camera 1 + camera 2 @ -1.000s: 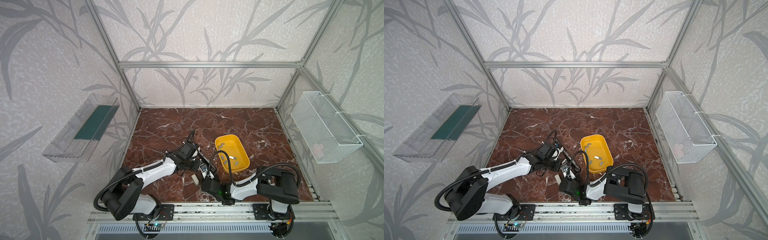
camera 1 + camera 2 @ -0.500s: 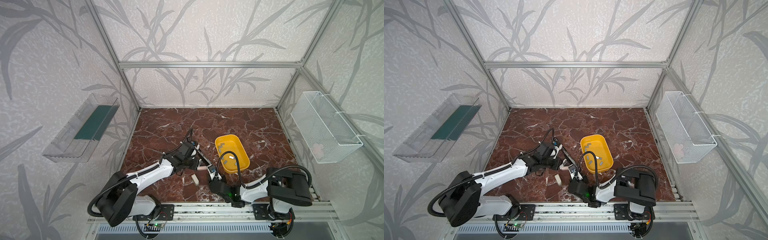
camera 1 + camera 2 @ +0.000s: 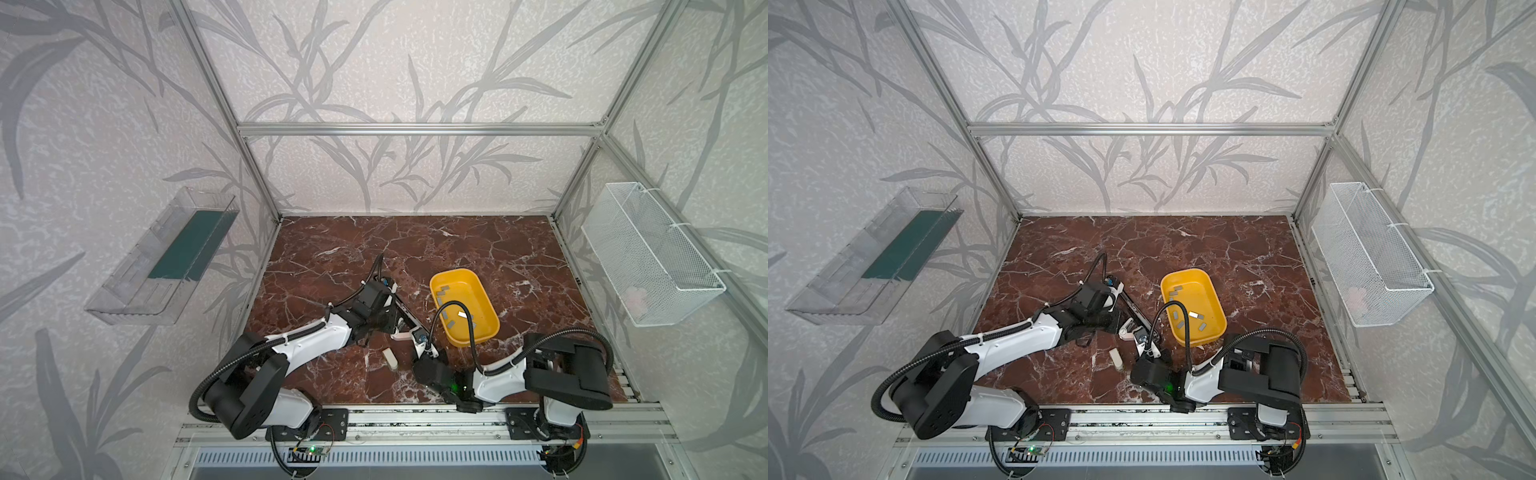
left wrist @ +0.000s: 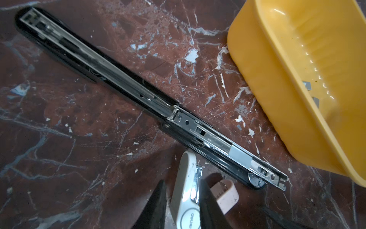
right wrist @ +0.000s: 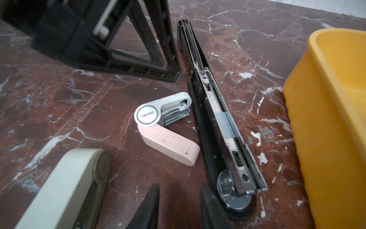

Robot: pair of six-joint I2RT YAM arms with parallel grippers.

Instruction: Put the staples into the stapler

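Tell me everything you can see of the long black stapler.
The black stapler lies folded fully open, flat on the marble table, diagonal beside the yellow tray. Glossy black body, shiny metal rail facing up, spring near the hinge, round metal plate at one end. One short grey strip of staples sits in the rail. A small pink-and-white stapler lies close alongside; a finger of the right gripper is at the plate, contact unclear.
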